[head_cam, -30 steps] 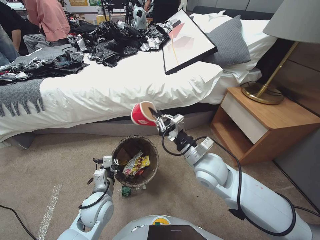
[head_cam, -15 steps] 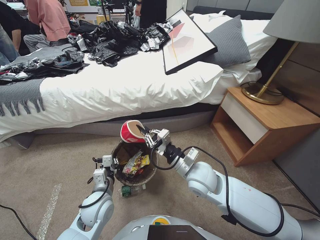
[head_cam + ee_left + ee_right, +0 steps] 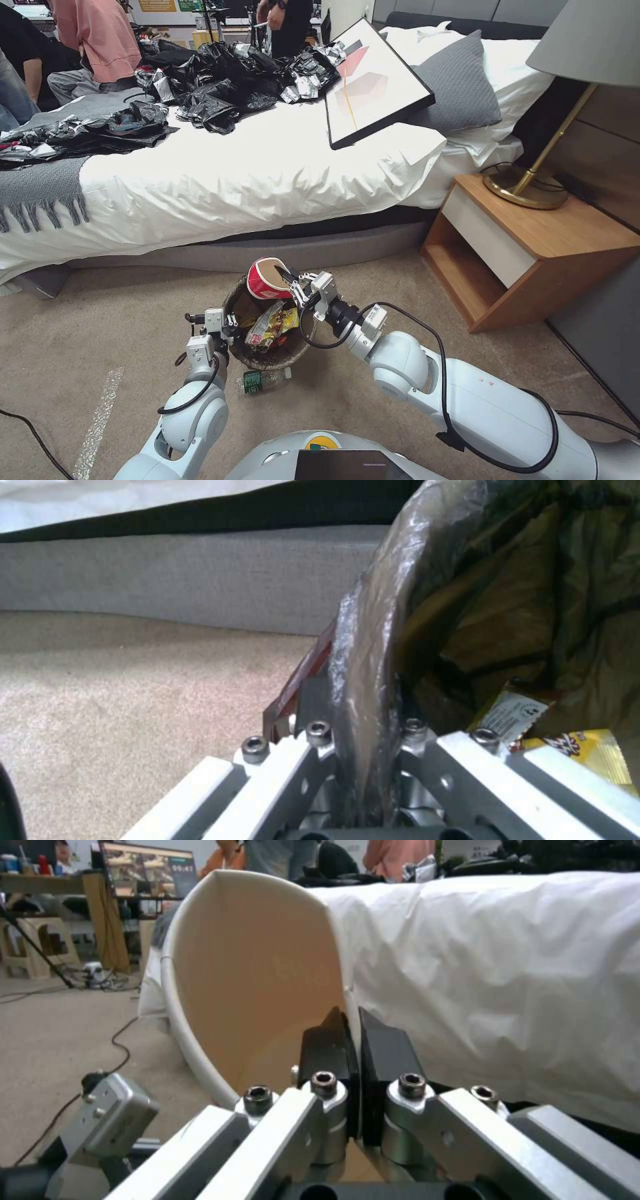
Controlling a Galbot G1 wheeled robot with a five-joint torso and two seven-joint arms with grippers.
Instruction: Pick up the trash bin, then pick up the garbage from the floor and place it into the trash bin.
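The small round trash bin [image 3: 270, 363], lined with a dark brown crinkled plastic bag folded over its rim, sits on the beige carpet floor [image 3: 80, 347], in front of the white-sheeted bed [image 3: 253, 173]. The left tool [image 3: 227, 327] is clamped on the bin's left rim; in the left wrist view its fingers [image 3: 317, 715] pinch the glossy liner edge [image 3: 367, 645] between them. Inside the bin lie a yellow snack wrapper [image 3: 283, 322] and a tan paper piece [image 3: 248, 310].

The right tool [image 3: 291, 280] hangs over the bin's far rim, closed on the wall of a red-and-white paper noodle cup [image 3: 263, 280]. The cup is tipped on its side, its pale tan inside facing up and toward the robot. In the right wrist view the black fingertips [image 3: 327, 1045] grip the cup's thin white rim [image 3: 200, 990], one inside and one outside.

A small clear bottle with a green label [image 3: 260, 381] lies on the floor just near the bin's base.
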